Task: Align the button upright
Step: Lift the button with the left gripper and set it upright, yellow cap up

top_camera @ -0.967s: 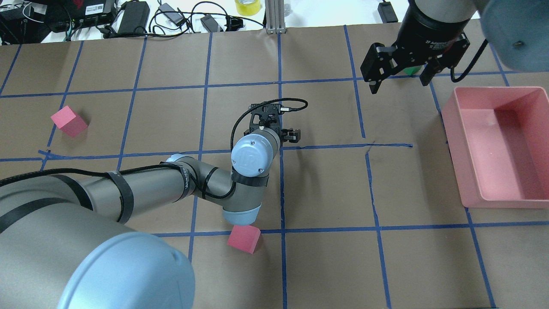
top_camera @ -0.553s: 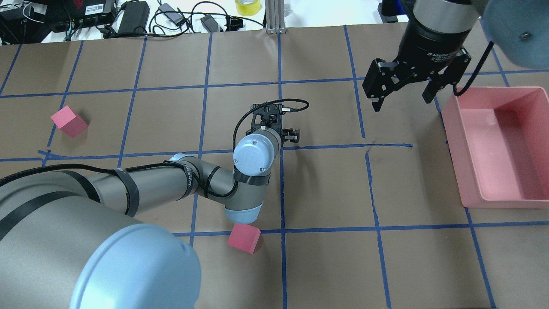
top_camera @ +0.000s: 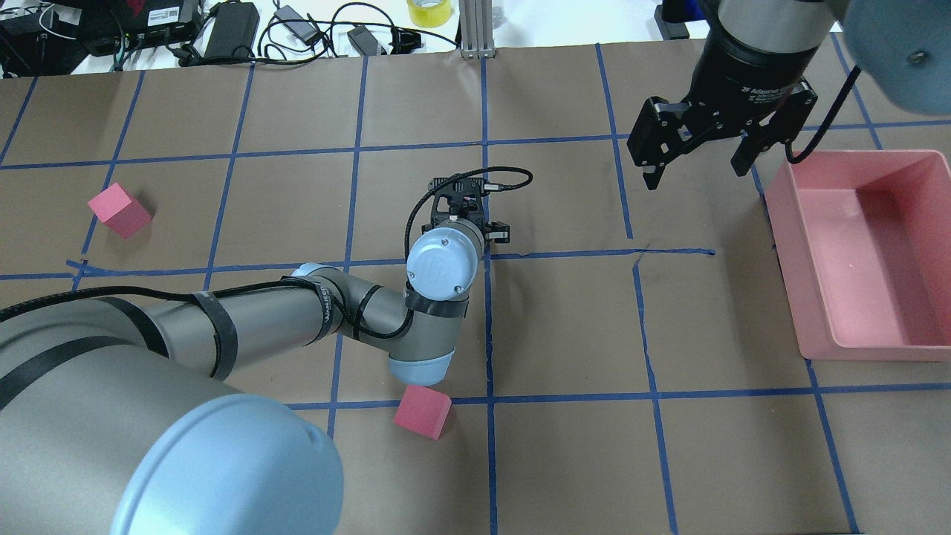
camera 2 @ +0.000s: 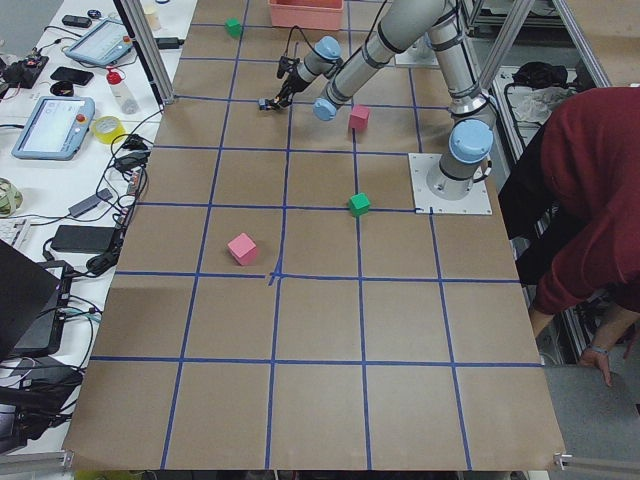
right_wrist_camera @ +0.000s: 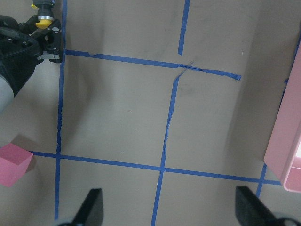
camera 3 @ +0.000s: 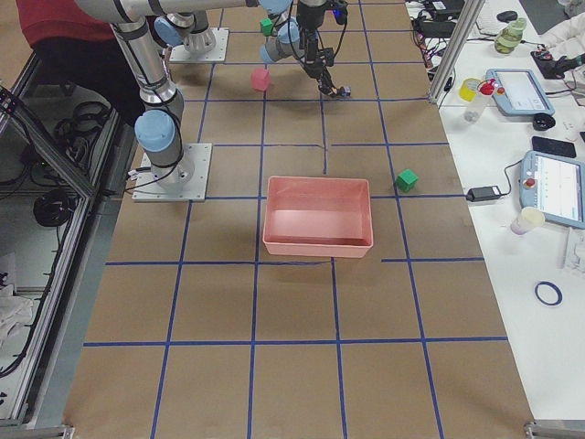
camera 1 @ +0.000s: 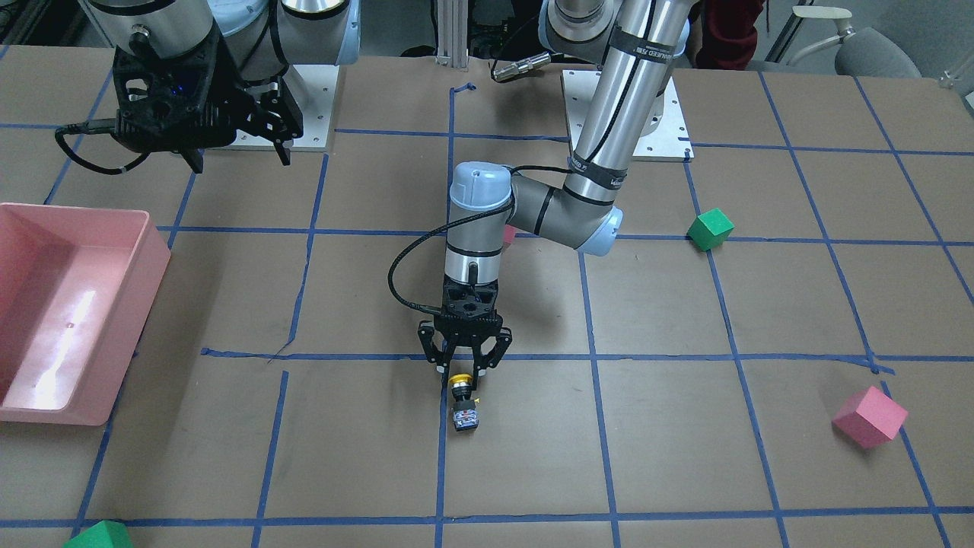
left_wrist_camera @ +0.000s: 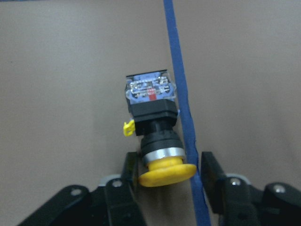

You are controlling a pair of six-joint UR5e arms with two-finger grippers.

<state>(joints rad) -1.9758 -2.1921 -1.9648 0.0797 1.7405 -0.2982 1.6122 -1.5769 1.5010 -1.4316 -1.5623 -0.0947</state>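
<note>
**Button** point(left_wrist_camera: 153, 123): lies on its side on the brown paper, about midway along the desk's length and somewhat nearer the operators' long edge than the robot's. The yellow cap points toward the robot's edge and the grey-black block toward the operators' edge. One flank touches a blue tape line point(left_wrist_camera: 181, 94). The block's end face carries a small red patch, and any print there is too fine to read.

**Left gripper** point(camera 1: 465, 371): points down, set low over the cap end. Its fingers point(left_wrist_camera: 210, 175) flank the yellow cap, one on each side. A sliver of tape shows between the cap and one finger, but the jaws have closed on the cap, with the button gripped.

**Right gripper** point(top_camera: 695, 172): hangs in the air toward the desk's end on the robot's right, well apart from the button, with its jaws spread wide and empty. "2F Adaptive" can be read on its black body.

**Pink tray** point(top_camera: 817, 312): sits just beside the right gripper, near that same end of the desk.

**Pink cubes**: one point(top_camera: 422, 414) lies under the left arm's elbow, the other point(top_camera: 119, 210) toward the desk's opposite end.

**Green cube** point(camera 1: 710, 229): lies near the left arm's base.

**Change over the last second**: the left gripper's jaws have drawn in closer about the cap. The right gripper has barely moved.

**Other writing**: the lettering on the left arm's sleeve and the mark on its blue joint cap are too small to read.
</note>
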